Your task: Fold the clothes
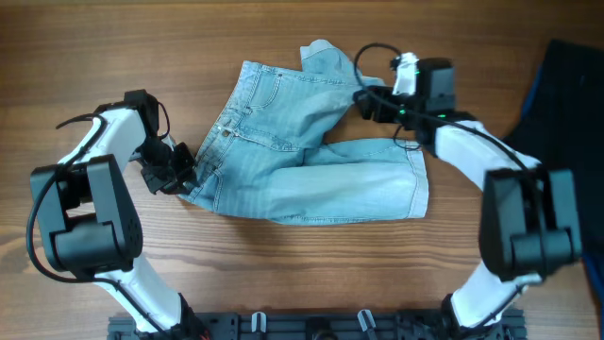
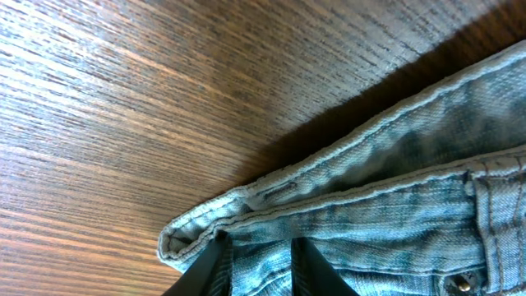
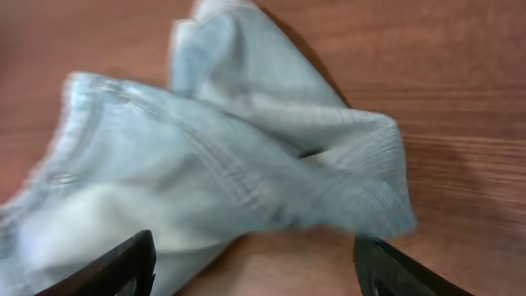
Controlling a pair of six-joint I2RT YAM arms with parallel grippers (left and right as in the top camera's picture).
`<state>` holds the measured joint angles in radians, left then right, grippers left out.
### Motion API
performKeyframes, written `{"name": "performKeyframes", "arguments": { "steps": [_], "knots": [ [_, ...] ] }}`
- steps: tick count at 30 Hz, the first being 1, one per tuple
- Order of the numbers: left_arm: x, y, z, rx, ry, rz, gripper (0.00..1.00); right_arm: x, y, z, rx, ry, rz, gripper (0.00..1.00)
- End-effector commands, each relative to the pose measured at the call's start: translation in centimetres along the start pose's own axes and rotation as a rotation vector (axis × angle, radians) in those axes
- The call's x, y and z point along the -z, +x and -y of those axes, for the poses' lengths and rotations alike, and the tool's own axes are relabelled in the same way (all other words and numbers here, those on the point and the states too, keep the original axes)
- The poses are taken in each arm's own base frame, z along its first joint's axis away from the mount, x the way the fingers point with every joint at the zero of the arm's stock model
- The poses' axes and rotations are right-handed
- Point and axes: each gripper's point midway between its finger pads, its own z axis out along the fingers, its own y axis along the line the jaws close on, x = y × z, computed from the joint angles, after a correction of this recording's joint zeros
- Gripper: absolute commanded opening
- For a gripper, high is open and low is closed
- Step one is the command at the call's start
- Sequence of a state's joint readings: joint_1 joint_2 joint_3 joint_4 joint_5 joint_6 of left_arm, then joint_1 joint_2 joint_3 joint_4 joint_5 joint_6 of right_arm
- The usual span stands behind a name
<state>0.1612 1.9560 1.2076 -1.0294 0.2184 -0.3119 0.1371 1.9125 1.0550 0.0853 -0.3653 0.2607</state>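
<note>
At bench centre: shorts spread out, long axis left-right, waistband leftward, legs rightward. Left gripper narrow at waistband corner, grip unclear. Right gripper wide, empty, nearer to bunched upper leg straight ahead.

Faded denim on grained wood
The shorts, ahead of both jaws, are soft matt cloth with raised stitching; the table beneath is smooth, faintly glossy wood

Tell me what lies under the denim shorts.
Only the wooden table shows around the shorts. Whatever lies directly beneath the denim is covered and cannot be seen.
</note>
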Motion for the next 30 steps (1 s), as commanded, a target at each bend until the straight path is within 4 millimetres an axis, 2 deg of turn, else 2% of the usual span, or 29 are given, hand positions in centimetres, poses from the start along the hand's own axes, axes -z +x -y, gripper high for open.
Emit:
{"name": "performKeyframes", "arguments": {
  "steps": [1, 4, 8, 10, 12, 13, 16, 17, 18, 20, 22, 23, 24, 27, 30],
  "knots": [
    [-2.1, 0.2, -1.5, 0.006, -0.039, -0.043, 0.25, -2.2, 0.9, 2.9, 0.014, 0.083, 0.01, 0.75],
    [-2.1, 0.3, -1.5, 0.007, -0.041, -0.049, 0.25, -2.3, 0.2, 2.9, 0.019, 0.072, 0.039, 0.74],
    [-2.1, 0.3, -1.5, 0.007, -0.041, -0.048, 0.26, -2.1, -1.5, -0.7, -0.042, -0.125, 0.08, 0.68],
    [-2.1, 0.3, -1.5, 0.008, -0.041, -0.048, 0.26, -1.7, -2.3, -2.8, -0.14, -0.246, 0.086, 0.81],
    [-2.1, 0.3, -1.5, 0.008, -0.041, -0.049, 0.26, -1.5, -3.1, -3.6, -0.198, -0.28, 0.108, 0.81],
    [-2.1, 0.3, -1.5, 0.008, -0.041, -0.048, 0.26, -1.5, -3.6, -3.8, -0.214, -0.282, 0.125, 0.74],
    [-2.1, 0.3, -1.5, 0.008, -0.041, -0.049, 0.26, -1.2, -5.0, -3.8, -0.233, -0.282, 0.184, 0.39],
    [-2.1, 0.3, -1.5, 0.008, -0.041, -0.049, 0.26, -0.8, -5.8, -3.9, -0.217, -0.298, 0.214, 0.33],
    [-2.1, 0.3, -1.5, 0.008, -0.041, -0.049, 0.27, -0.2, -6.8, -4.3, -0.194, -0.332, 0.244, 0.32],
    [-2.1, 0.3, -1.5, 0.008, -0.041, -0.049, 0.27, 1.4, -8.6, -4.3, -0.168, -0.385, 0.273, 0.33],
    [-2.1, 0.3, -1.5, 0.008, -0.041, -0.049, 0.27, 3.5, -10.4, -2.7, -0.168, -0.384, 0.296, 0.5],
    [-2.1, 0.3, -1.5, 0.008, -0.041, -0.049, 0.27, 4.4, -11.0, -1.4, -0.16, -0.359, 0.3, 0.56],
    [-2.1, 0.3, -1.5, 0.008, -0.041, -0.049, 0.27, 5.2, -11.1, 0.2, -0.161, -0.319, 0.29, 0.66],
    [-2.1, 0.3, -1.5, 0.007, -0.04, -0.046, 0.28, 4.9, -9.4, 2.4, -0.167, -0.25, 0.223, 0.69],
    [-2.1, 0.2, -1.5, 0.006, -0.039, -0.042, 0.29, 3.4, -6.5, 3.9, -0.138, -0.111, 0.132, 0.75]
  ]
}}
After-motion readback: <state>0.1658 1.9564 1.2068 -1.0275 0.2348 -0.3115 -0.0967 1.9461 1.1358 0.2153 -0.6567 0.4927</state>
